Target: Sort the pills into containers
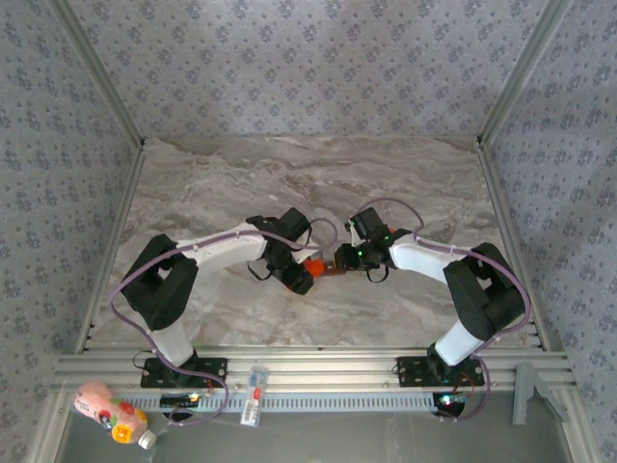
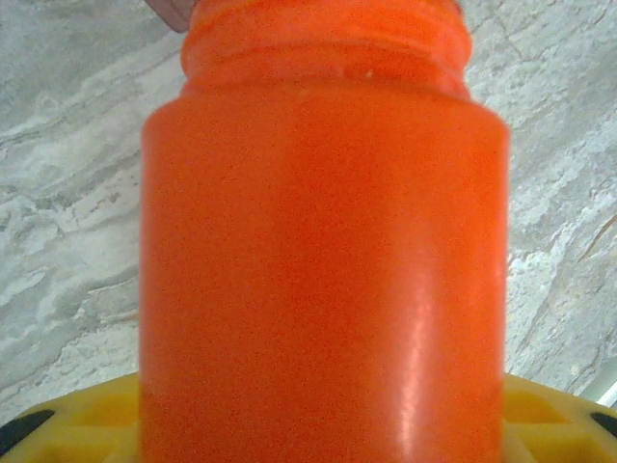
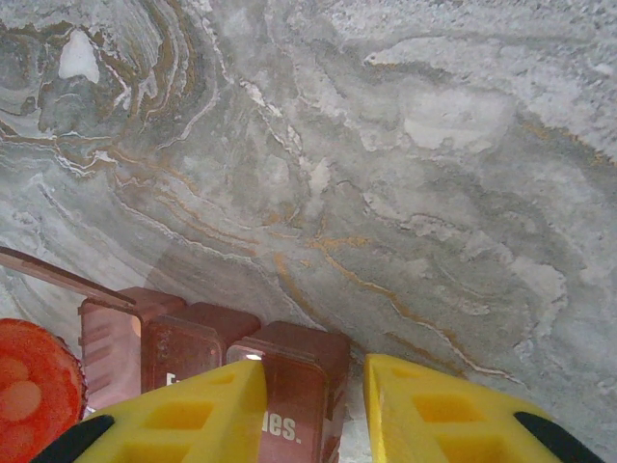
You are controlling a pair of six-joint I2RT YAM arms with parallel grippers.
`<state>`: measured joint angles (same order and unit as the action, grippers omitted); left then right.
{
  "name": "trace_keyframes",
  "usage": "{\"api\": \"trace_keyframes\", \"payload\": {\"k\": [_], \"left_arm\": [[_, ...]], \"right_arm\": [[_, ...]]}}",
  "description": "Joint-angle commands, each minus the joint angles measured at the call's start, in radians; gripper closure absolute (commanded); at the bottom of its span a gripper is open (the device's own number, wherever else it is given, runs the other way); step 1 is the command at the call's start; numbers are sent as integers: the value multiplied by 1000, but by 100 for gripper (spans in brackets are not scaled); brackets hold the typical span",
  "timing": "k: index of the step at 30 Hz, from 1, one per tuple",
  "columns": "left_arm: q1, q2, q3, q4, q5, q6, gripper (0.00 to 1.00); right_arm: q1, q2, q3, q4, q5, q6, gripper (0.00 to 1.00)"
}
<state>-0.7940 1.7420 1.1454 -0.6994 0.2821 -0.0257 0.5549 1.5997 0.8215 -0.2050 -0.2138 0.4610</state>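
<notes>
The left fingers (image 1: 301,277) are parted about as wide as the orange bottle (image 2: 323,260) and clamped on its body. Its long axis runs straight out from them and its open mouth points away, toward the other arm. Just past that mouth is the strip of containers (image 3: 193,352). Its long axis runs sideways across the right fingers (image 1: 344,260), from between them out to their left, so its far end meets the bottle. The printed faces are turned back toward the right wrist, and the lid (image 3: 58,268) of the farthest cup stands raised. The right fingers are narrow and closed on the nearest end cup. Whether the strip rests on the desk (image 3: 405,145) or hangs just above it, I cannot tell. The main risk is spilling: the mouth looks wider than one cup, so a steep tip could send the pale pill (image 3: 21,398) and others over the rim onto the desk or into a neighbouring cup. Being held at one end only, the strip could also swing if the bottle nudges it.
</notes>
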Motion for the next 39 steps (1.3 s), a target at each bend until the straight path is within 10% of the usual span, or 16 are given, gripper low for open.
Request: {"api": "trace_keyframes", "payload": {"k": [1, 39], "left_arm": [[-7, 20, 44, -74, -10, 31, 100], [-40, 124, 204, -256, -118, 118, 100]], "right_arm": [[8, 32, -25, -40, 19, 11, 66], [15, 46, -25, -34, 21, 16, 66]]}}
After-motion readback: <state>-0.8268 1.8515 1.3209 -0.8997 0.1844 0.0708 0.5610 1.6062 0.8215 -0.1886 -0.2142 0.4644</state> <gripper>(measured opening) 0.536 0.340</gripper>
